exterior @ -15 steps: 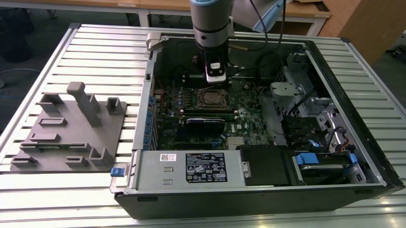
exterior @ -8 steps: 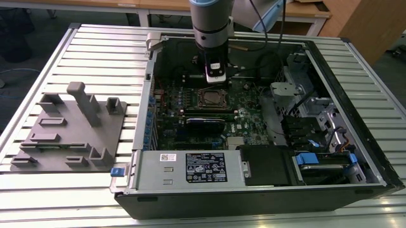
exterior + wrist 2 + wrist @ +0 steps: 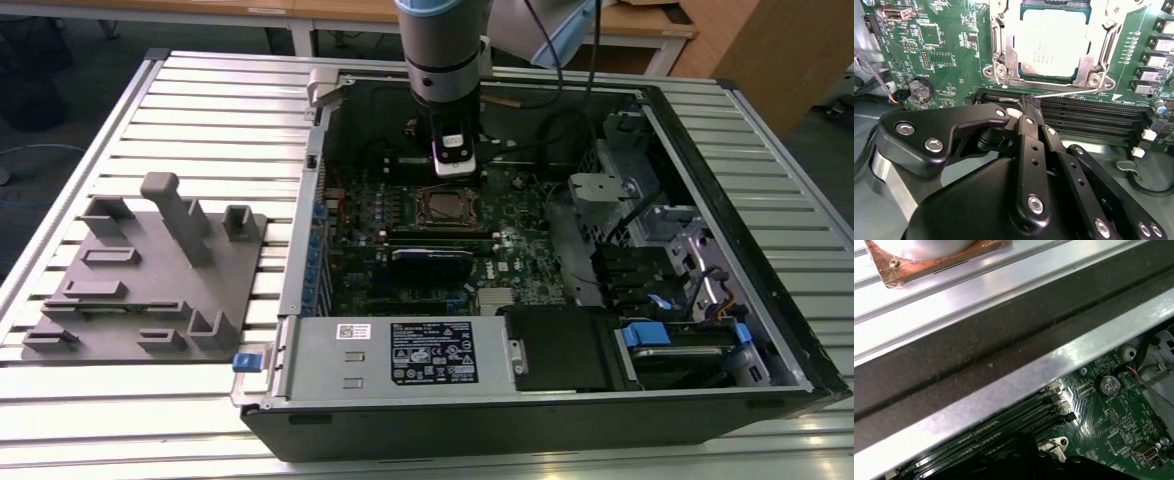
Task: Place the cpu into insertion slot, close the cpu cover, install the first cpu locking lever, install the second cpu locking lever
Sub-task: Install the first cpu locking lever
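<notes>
Beyond the closed jaws, the cpu point(image 3: 1054, 42) lies under the cpu cover point(image 3: 1012, 50).

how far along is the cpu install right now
Looks done: the cpu sits in the insertion slot, and the cpu cover lies flat over it. In hand: the gripper, jaws together, is at the end of a thin locking lever running along the socket's edge. Left: neither lever can be seen latched, though both look pressed down.
</notes>
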`<state>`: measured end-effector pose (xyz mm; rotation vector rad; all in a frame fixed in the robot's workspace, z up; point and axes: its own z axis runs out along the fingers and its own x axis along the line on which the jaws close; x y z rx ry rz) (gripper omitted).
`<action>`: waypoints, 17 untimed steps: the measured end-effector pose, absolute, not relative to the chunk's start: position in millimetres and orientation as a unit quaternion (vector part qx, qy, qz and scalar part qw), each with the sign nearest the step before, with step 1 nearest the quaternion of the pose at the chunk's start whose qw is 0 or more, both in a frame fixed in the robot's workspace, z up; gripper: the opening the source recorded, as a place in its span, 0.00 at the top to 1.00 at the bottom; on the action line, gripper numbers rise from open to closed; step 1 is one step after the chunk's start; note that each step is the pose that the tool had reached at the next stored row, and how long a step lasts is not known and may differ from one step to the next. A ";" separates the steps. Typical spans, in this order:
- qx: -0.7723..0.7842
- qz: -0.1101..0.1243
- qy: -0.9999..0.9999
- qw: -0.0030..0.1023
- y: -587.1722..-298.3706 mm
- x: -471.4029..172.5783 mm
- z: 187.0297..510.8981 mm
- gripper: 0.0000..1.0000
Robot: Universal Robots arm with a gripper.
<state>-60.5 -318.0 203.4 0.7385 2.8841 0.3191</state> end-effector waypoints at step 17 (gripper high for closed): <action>0.245 0.106 0.960 0.083 -318.0 -62.9 202.2 0.90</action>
